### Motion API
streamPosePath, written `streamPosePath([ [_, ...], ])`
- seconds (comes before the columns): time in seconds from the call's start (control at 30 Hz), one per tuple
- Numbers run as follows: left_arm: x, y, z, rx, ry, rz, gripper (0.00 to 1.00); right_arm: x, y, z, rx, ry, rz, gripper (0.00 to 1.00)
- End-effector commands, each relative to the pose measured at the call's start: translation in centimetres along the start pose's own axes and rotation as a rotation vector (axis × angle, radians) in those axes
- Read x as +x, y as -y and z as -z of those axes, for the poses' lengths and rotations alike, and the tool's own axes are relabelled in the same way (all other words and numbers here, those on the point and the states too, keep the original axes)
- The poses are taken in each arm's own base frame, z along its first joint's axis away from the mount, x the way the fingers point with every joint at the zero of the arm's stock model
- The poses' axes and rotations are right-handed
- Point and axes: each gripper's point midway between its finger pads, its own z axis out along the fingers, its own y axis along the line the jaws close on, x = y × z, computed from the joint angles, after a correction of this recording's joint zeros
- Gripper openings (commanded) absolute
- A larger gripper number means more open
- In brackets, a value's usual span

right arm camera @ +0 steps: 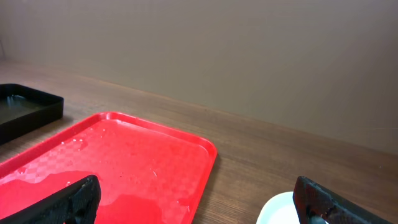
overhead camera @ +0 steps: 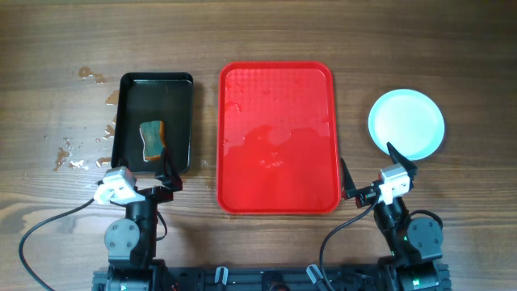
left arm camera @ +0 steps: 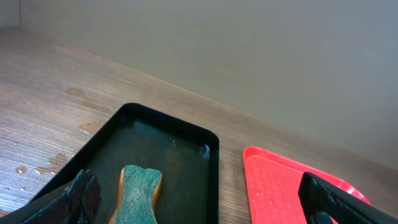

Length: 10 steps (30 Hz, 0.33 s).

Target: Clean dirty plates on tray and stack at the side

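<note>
Left fingers (left arm camera: pixel 84 194) and right fingers (right arm camera: pixel 76 200) spread wide, empty.

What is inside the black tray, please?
A sponge, green side up, lies in the black tray, seemingly in shallow water. The floor beneath it is hidden.

Both arms sit folded low at the near side; the left gripper (left arm camera: pixel 199 196) and right gripper (right arm camera: pixel 199 196) are spread wide, holding nothing.
</note>
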Motion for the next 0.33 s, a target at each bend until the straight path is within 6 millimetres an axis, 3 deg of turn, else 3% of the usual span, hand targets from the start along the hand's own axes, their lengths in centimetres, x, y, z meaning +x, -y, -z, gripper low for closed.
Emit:
streamPosePath([
  [0.0, -0.05, -0.01, 0.04, 0.003, 0.004, 0.010, 1.00, -0.13, 0.44, 0.05, 0.024, 0.006, 0.010, 1.00],
  [0.3, -0.04, -0.01, 0.04, 0.003, 0.004, 0.010, 1.00, -0.13, 0.44, 0.05, 0.024, 0.006, 0.010, 1.00],
])
